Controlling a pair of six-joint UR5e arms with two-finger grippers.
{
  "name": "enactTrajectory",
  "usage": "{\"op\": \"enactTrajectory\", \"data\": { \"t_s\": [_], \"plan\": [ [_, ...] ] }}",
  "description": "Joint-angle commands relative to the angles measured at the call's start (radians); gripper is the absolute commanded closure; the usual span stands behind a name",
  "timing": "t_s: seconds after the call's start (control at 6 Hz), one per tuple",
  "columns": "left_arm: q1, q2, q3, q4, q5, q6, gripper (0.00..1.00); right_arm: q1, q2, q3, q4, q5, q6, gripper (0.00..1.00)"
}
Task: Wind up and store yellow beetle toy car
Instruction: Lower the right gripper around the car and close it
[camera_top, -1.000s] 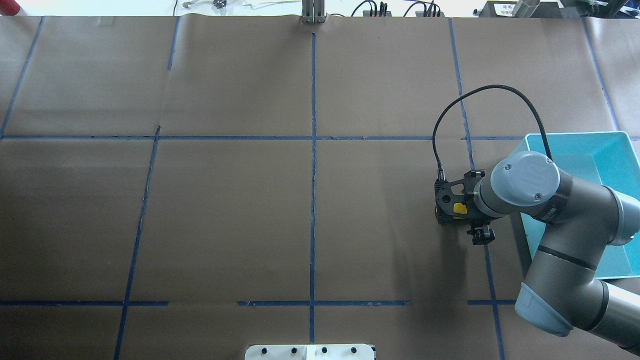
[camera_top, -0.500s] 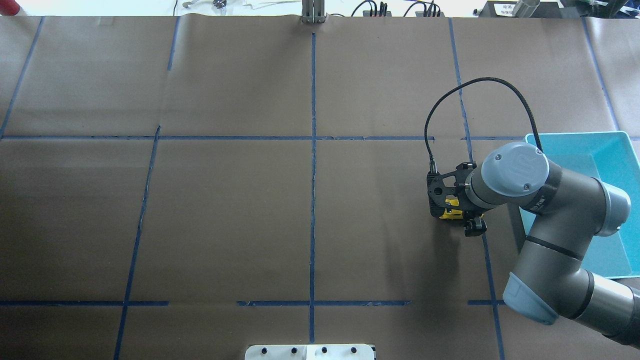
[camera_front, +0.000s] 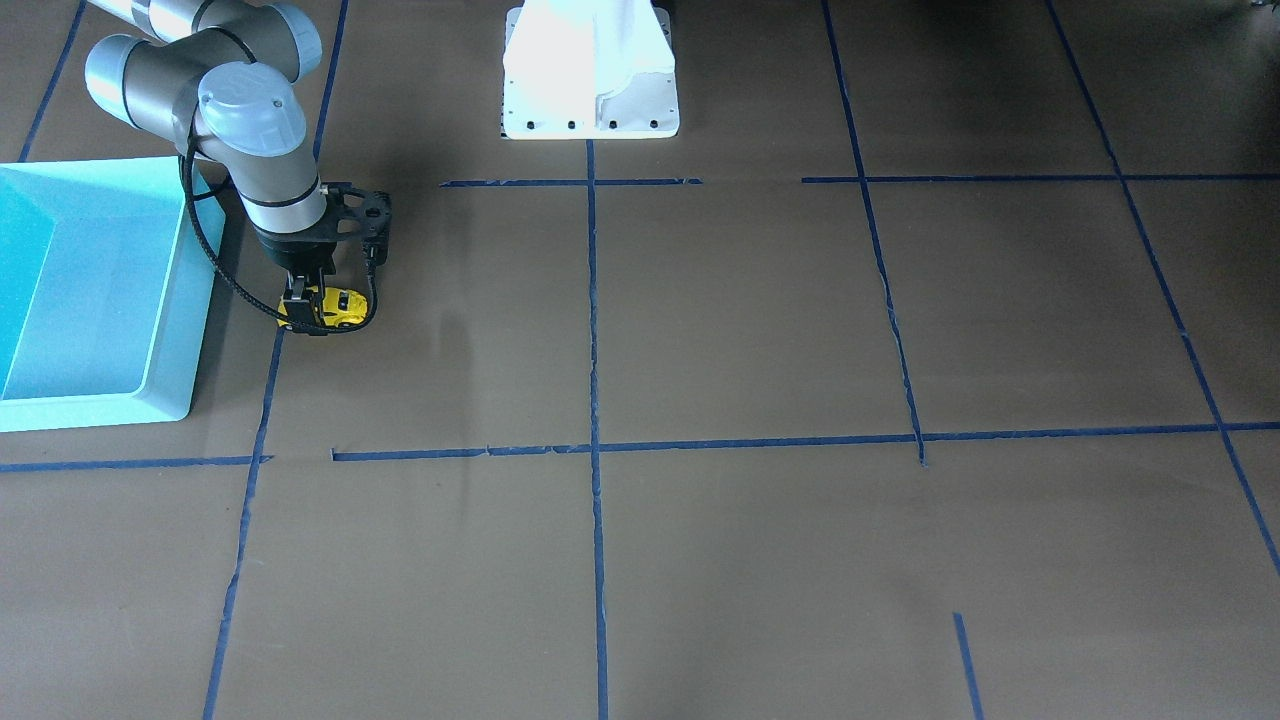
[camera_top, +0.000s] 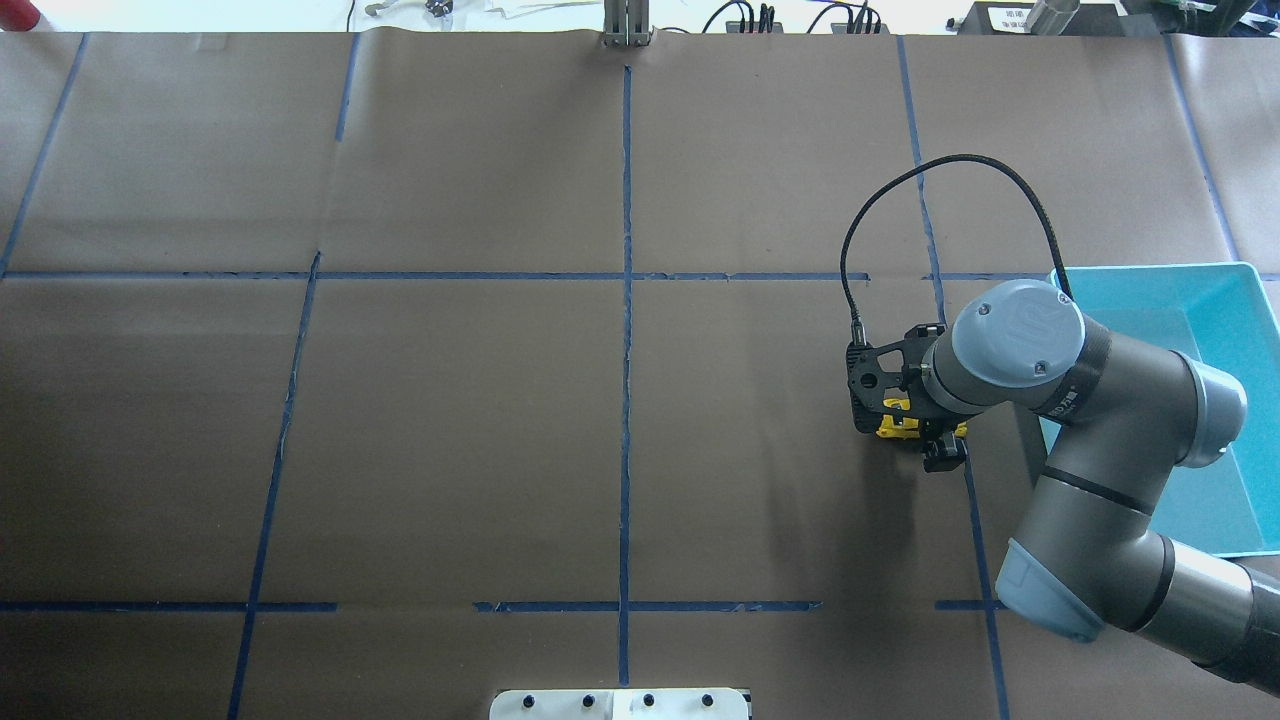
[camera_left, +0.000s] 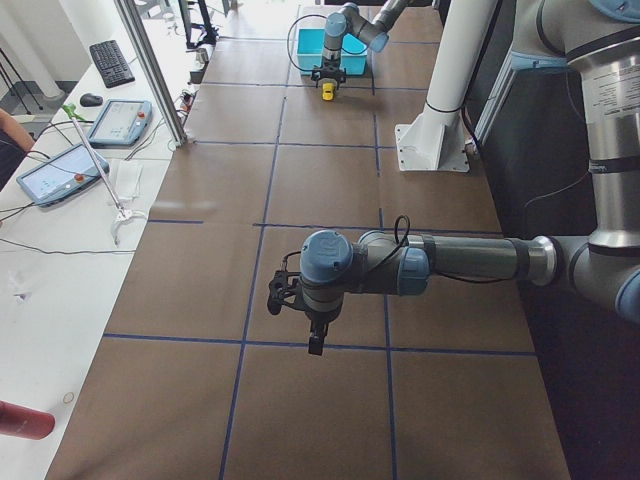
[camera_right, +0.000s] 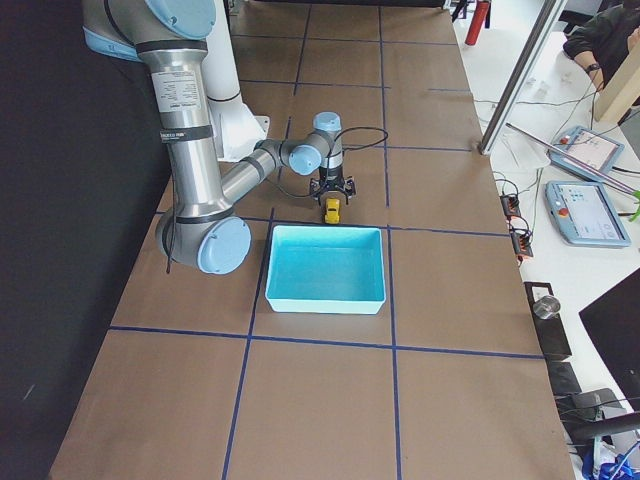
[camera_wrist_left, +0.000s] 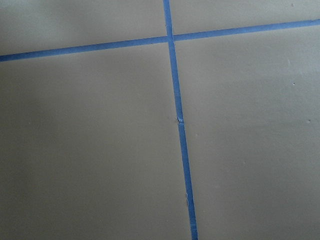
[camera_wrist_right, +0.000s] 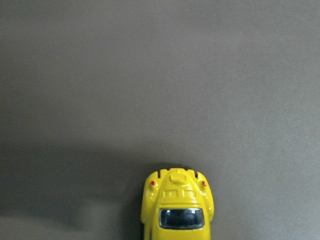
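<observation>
The yellow beetle toy car (camera_top: 893, 427) stands on the brown table, just left of the turquoise bin (camera_top: 1236, 283). My right gripper (camera_top: 915, 420) is straight above it, pointing down. Its jaws look open, one on each side of the car, with no grip showing. The car also shows in the front view (camera_front: 338, 308), under the gripper (camera_front: 305, 305), and at the bottom edge of the right wrist view (camera_wrist_right: 177, 207). My left gripper (camera_left: 315, 345) hangs over bare table far from the car; I cannot tell whether it is open or shut.
The turquoise bin (camera_front: 170, 340) looks empty and lies close beside the car. The wrist cable (camera_top: 940, 170) loops above the right gripper. Blue tape lines (camera_top: 626, 350) cross the table. The robot's white base (camera_front: 590, 70) stands at the table's near edge.
My right arm has moved left and slightly toward the far side, bringing the gripper over the car. More of the yellow car shows now. The car has stayed in place.
</observation>
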Motion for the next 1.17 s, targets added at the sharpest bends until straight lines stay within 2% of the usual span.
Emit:
{"op": "enactTrajectory", "data": {
  "t_s": [0.0,0.17,0.33,0.5,0.67,0.83,1.0],
  "plan": [
    [0.000,0.002,0.002,0.000,0.000,-0.003,0.00,0.001,-0.003,-0.013,-0.001,0.033,-0.018,0.01],
    [0.000,0.002,-0.002,0.001,-0.003,-0.003,0.00,0.001,-0.006,-0.016,-0.001,0.036,-0.018,0.06],
    [0.000,0.000,0.004,0.000,-0.020,-0.003,0.00,0.004,-0.006,-0.013,-0.001,0.039,-0.015,0.21],
    [0.000,0.002,0.016,0.001,-0.024,-0.005,0.00,0.006,-0.005,-0.013,-0.002,0.066,-0.016,0.66],
    [0.000,0.002,0.024,0.004,-0.024,-0.006,0.00,0.009,-0.003,-0.013,-0.001,0.074,-0.018,0.80],
    [0.000,0.002,0.036,0.005,-0.024,-0.006,0.00,0.016,-0.003,-0.013,-0.002,0.079,-0.018,0.87],
    [0.000,0.002,0.042,0.003,-0.023,-0.006,0.00,0.039,-0.003,-0.007,-0.008,0.104,-0.024,0.87]
  ]
}}
